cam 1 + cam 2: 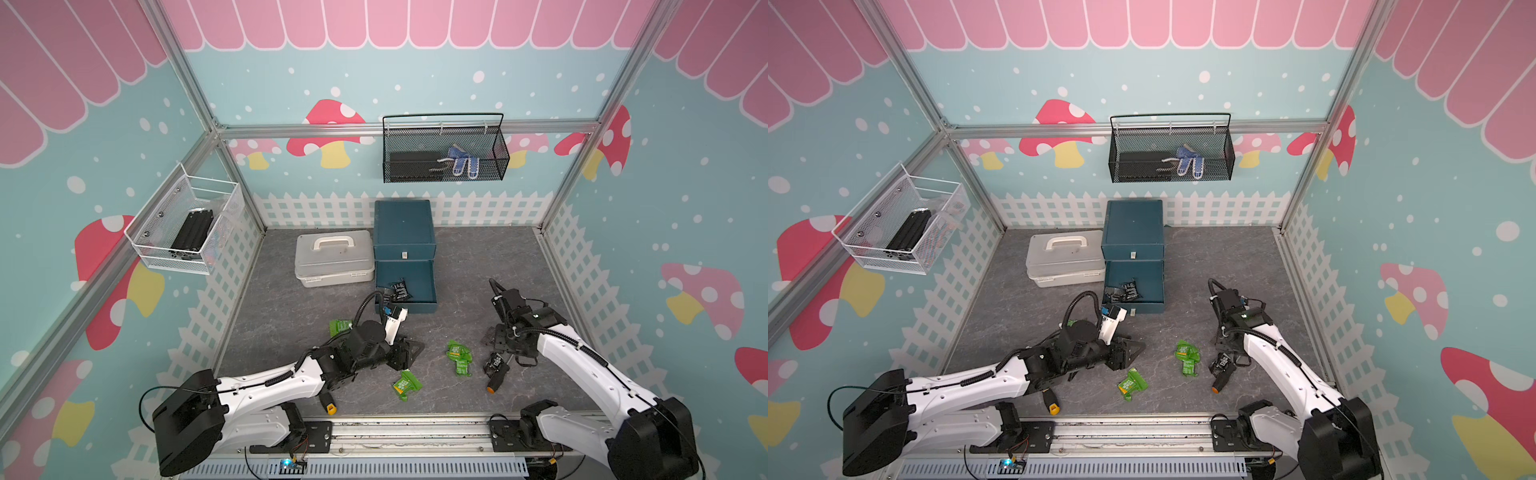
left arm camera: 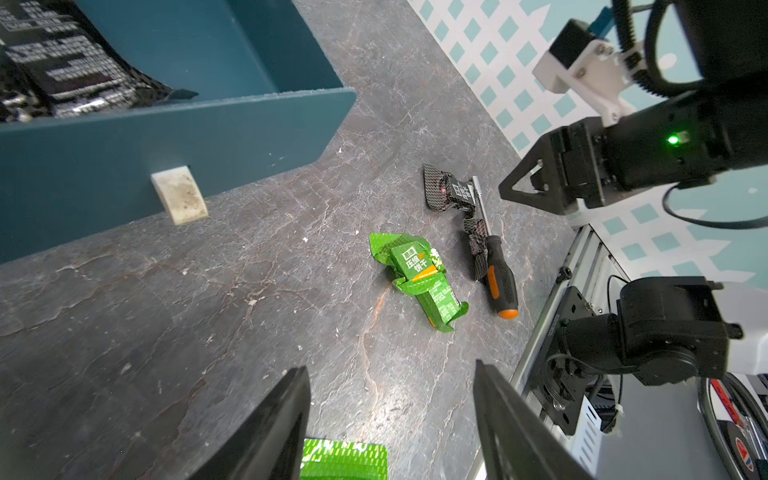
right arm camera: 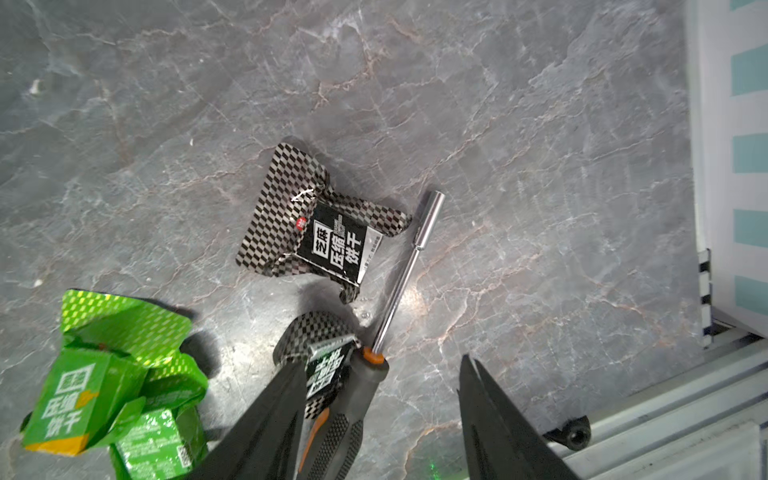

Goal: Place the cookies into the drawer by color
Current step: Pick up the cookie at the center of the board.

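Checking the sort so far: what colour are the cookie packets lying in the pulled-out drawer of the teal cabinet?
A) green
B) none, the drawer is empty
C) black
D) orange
C: in both top views the pulled-out drawer holds black packets, while the green packets lie out on the table.
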Available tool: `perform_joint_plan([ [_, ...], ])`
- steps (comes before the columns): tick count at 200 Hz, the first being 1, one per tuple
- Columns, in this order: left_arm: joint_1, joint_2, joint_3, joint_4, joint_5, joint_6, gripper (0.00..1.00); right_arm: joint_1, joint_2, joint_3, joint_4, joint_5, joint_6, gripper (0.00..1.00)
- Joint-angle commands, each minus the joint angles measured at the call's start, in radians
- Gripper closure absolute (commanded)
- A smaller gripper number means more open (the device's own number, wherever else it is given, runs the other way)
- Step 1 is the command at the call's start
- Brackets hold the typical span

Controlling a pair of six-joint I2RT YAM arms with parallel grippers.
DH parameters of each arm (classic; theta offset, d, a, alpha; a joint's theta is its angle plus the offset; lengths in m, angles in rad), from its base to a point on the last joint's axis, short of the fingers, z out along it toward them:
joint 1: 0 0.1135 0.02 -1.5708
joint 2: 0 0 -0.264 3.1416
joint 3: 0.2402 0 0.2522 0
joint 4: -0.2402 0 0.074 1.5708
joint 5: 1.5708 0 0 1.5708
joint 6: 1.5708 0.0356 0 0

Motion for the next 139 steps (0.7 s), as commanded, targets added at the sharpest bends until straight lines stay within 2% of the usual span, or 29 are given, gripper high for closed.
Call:
perform_joint_plan([
  [1, -0.002, 0.015, 0.017, 0.024, 0.001, 0.034, 0.35, -0.013, 0.041, -0.016, 0.114, -0.097, -0.051, 0.38],
  [44, -0.002, 0.016, 0.019, -0.019, -0.061, 0.054, 0.35, -0.040, 0.178, -0.009, 0.157, -0.126, -0.047, 0.35],
  [89, -0.002, 0.005, 0.009, -0.007, -0.050, 0.048, 0.35, -0.060, 0.288, -0.020, 0.174, -0.100, -0.050, 0.34],
  [106, -0.003, 0.000, 0.008, -0.007, -0.052, 0.048, 0.35, -0.063, 0.321, -0.025, 0.220, -0.131, -0.072, 0.34],
  [139, -0.003, 0.005, 0.009, -0.005, -0.056, 0.047, 0.35, -0.060, 0.363, 0.001, 0.279, -0.201, -0.091, 0.41],
])
